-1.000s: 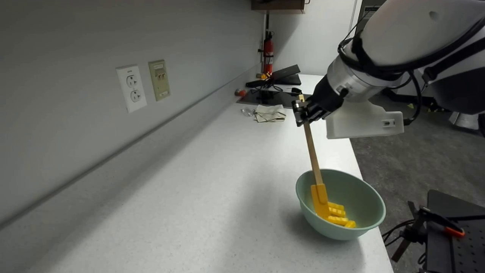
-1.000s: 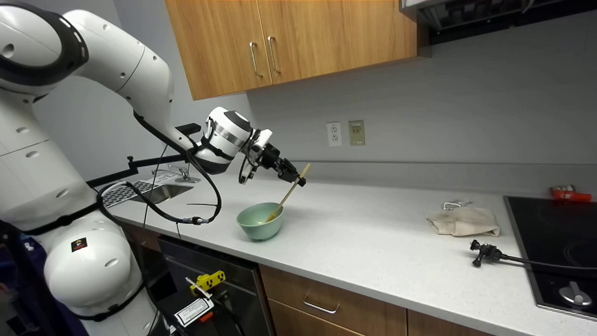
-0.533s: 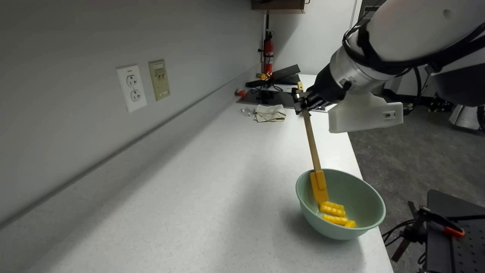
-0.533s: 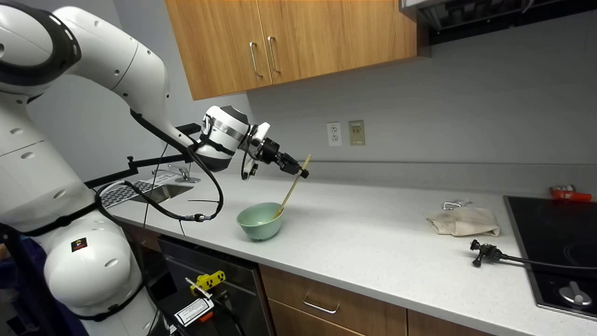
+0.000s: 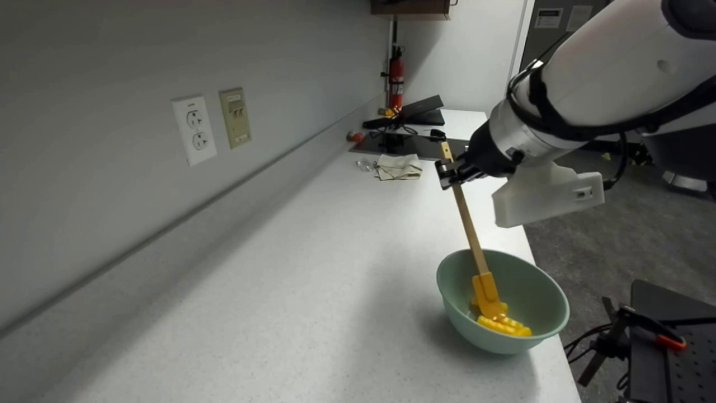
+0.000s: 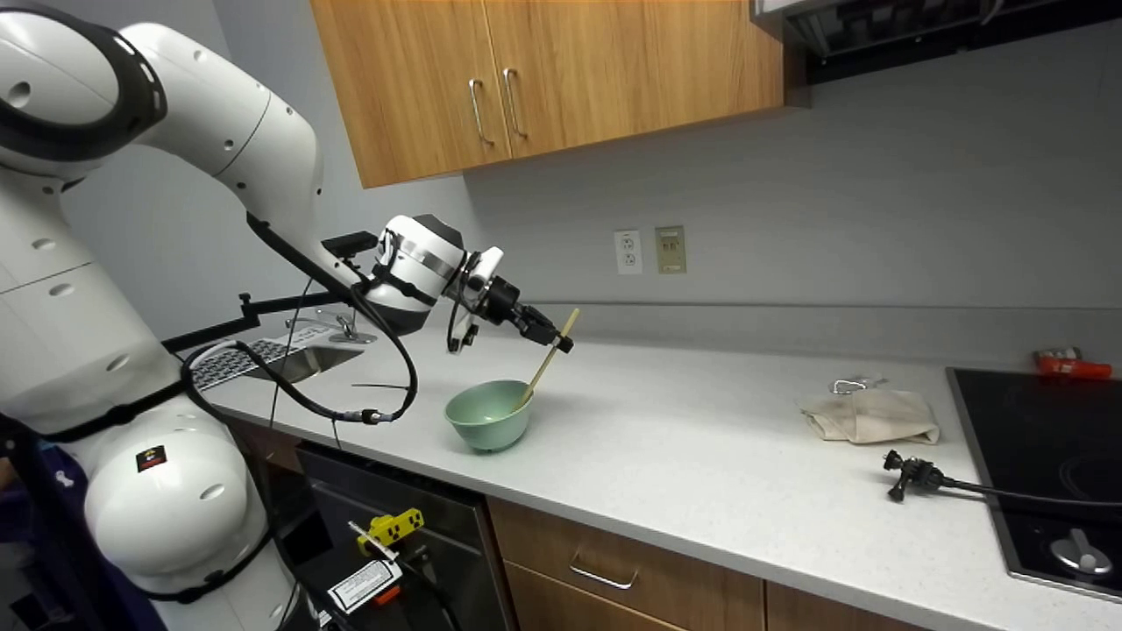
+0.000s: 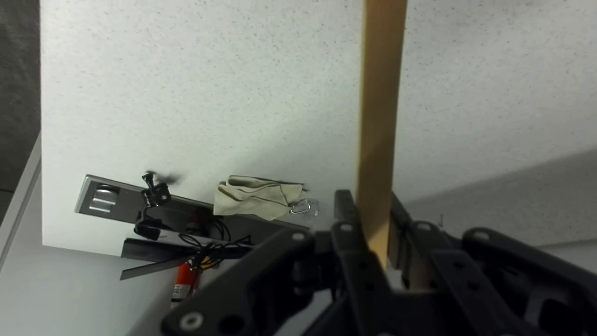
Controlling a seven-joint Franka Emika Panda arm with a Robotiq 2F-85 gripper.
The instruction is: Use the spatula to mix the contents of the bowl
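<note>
Gripper (image 7: 373,205) pinches the spatula (image 5: 471,232) high on its wooden handle (image 7: 382,93), 2 jaws pressed to opposite sides. The handle slants down to the orange head (image 5: 485,292), which is inside the bowl (image 5: 528,288) on the counter (image 5: 335,280), its tip at the yellow pieces (image 5: 506,326); whether it reaches the bottom is hard to tell. Mixing looks to be the step in hand. The next move should be a low sweep through the pieces, gentle enough not to shove the bowl.
</note>
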